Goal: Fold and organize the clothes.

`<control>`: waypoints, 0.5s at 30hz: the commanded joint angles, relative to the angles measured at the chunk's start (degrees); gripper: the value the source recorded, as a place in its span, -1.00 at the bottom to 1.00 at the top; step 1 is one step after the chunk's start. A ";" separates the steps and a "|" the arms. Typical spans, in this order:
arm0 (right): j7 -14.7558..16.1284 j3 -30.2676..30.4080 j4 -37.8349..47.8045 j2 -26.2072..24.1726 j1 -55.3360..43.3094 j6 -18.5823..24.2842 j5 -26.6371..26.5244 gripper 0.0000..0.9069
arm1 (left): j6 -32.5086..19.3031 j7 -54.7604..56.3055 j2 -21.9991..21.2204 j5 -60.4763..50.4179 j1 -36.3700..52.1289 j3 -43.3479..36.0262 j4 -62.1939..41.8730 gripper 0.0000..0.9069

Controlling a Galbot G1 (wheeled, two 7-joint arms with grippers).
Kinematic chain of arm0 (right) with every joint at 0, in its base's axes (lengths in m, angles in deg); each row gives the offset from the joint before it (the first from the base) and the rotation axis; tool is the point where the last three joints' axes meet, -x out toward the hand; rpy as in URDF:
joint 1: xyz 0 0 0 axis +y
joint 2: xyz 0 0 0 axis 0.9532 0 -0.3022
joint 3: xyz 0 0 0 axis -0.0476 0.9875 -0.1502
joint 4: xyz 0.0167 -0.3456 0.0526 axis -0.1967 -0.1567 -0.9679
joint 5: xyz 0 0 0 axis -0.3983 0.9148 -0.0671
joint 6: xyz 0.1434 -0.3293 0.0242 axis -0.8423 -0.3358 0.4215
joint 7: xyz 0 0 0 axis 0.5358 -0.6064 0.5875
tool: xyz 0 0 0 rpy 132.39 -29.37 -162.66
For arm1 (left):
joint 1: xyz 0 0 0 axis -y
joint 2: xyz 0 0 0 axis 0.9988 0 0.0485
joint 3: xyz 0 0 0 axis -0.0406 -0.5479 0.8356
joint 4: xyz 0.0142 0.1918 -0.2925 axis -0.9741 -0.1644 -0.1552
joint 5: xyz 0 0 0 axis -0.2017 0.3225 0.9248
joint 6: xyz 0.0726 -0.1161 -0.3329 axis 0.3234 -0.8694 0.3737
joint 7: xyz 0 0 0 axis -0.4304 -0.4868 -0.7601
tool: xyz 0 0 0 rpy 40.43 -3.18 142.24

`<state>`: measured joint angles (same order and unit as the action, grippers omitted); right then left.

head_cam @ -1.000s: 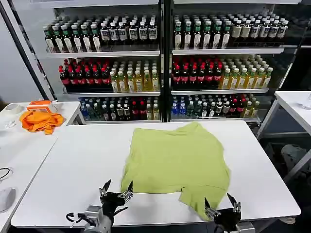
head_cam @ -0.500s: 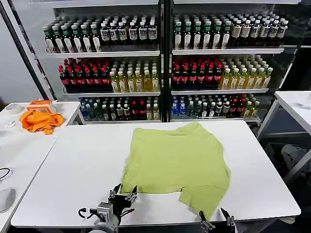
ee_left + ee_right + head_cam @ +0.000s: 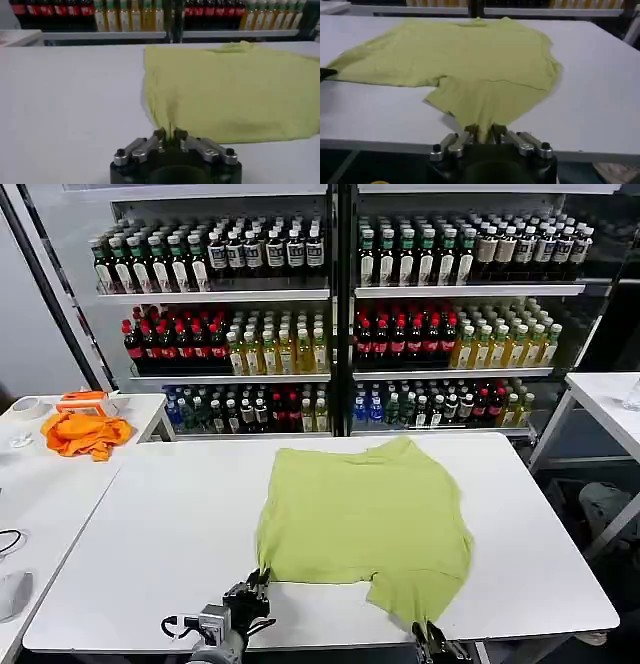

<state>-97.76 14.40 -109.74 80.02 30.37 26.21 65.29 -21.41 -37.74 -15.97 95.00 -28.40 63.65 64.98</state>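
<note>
The lime-green T-shirt point(image 3: 365, 519) lies spread on the white table point(image 3: 150, 514), neck toward the right. My left gripper point(image 3: 257, 586) is at the shirt's near left corner. In the left wrist view the shirt point(image 3: 235, 85) narrows to a thin pinch of fabric between the shut fingers of that gripper point(image 3: 168, 136). My right gripper point(image 3: 432, 639) is at the near table edge, at the tip of the shirt's near right sleeve. In the right wrist view the shirt point(image 3: 470, 60) runs down into this gripper point(image 3: 483, 131), which is shut on the fabric.
A bright orange cloth point(image 3: 85, 432) lies on a side table at the left. Shelves of bottles point(image 3: 330, 324) stand behind the table. Another white table point(image 3: 605, 399) is at the right. Bare tabletop lies on both sides of the shirt.
Both grippers were open a second ago. The left one moved right to the shirt's near corner, the right one dropped to the table edge, and both shut on the fabric.
</note>
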 commanded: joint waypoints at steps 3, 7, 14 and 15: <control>-0.03 -0.27 -1.54 -0.08 1.26 1.19 -0.40 -1.00 | -0.45 -1.43 0.03 0.70 -1.70 0.04 2.27 -0.98; 0.06 -2.69 -4.79 -0.82 2.41 2.62 -0.74 -1.00 | -1.32 -2.18 0.12 1.54 -3.59 0.93 6.05 -0.98; 0.88 -10.15 -12.52 -4.01 5.11 2.99 -3.27 -1.00 | -1.16 -2.25 -0.15 1.84 -6.76 3.15 11.81 -0.98; 0.88 -11.03 -13.17 -4.34 4.97 2.93 -3.90 -1.00 | -1.07 -2.22 -0.18 2.14 -7.16 3.66 12.54 -0.98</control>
<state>-97.06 7.63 -118.02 76.71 33.60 28.07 62.29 -21.95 -39.44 -16.14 97.07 -33.65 66.63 73.47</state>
